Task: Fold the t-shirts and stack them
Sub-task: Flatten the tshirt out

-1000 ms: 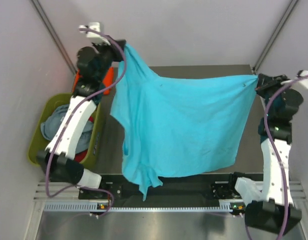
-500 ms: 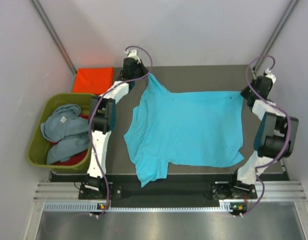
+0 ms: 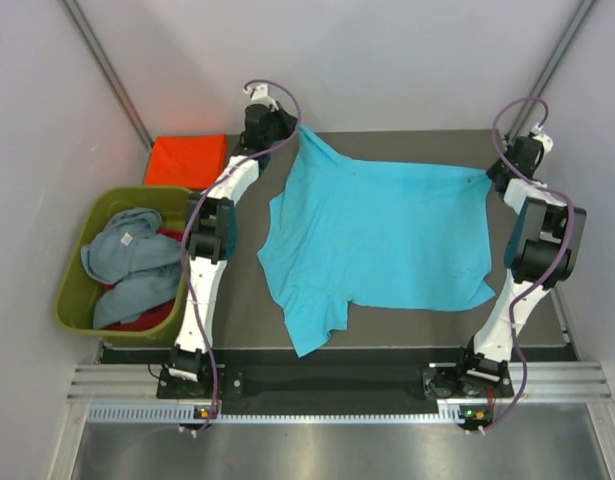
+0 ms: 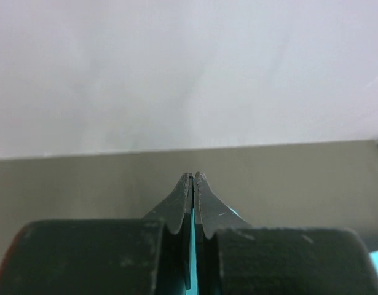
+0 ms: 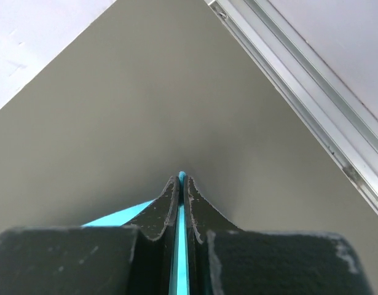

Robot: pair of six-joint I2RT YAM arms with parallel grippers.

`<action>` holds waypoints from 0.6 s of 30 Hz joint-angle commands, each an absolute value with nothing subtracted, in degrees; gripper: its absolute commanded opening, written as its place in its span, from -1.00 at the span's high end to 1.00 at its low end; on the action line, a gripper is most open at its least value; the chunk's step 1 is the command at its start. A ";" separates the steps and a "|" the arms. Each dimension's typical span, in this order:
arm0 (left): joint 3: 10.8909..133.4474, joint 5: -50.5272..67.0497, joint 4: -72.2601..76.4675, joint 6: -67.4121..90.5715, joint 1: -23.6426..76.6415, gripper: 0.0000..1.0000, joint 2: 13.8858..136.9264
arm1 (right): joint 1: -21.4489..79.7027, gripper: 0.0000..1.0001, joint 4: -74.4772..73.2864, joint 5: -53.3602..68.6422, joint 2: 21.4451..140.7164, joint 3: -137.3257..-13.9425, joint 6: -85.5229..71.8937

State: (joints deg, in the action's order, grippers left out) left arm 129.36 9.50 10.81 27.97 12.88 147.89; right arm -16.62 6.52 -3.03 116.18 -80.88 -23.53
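2 arms rise from bases at the near edge of the table (image 3: 237, 300) and stretch across it to the far side, the left arm (image 3: 202, 270) along the left margin and the right arm (image 3: 517, 290) along the right.

Nearest to the bases, 1 rumpled flap of the turquoise t-shirt (image 3: 377, 235) points toward the near edge, its tip about level with that edge. Beyond the flap, the shirt lies spread over the middle of the table, mostly flat, with wrinkles along its left side.

Left of the table, beside the left arm, stands an olive-green tub (image 3: 69, 290). A grey-blue t-shirt (image 3: 127, 250) lies crumpled in it, and a red t-shirt (image 3: 152, 318) shows underneath at the near side. Just beyond the tub, an orange-red t-shirt (image 3: 187, 158) lies folded into a flat rectangle, apart from the turquoise one.

At the far edge, the left gripper (image 3: 290, 133) pinches the shirt's far left corner, which is pulled up into a point. Its wrist view shows the fingers pressed together with only a thin turquoise strip between them. The right gripper (image 3: 490, 180) pinches the far right corner in the same way, and its wrist view also shows a narrow turquoise line clamped between closed fingers. The far hem runs between the 2 grips, dipping slightly.
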 commanded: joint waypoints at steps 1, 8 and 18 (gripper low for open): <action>135.78 7.74 17.66 28.21 12.04 1.00 150.20 | -17.40 1.00 7.56 -4.75 118.21 -85.60 -23.55; 138.43 7.47 20.21 28.22 11.87 1.00 152.75 | -17.05 1.00 5.11 -3.17 122.43 -89.99 -24.26; 139.57 1.68 12.16 23.21 11.43 -0.12 150.82 | -16.52 0.54 -13.49 -5.09 129.36 -104.22 -23.03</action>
State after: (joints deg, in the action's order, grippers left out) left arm 136.27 5.76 14.44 25.63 12.60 153.38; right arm -16.53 -4.89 -3.18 127.85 -97.34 -24.03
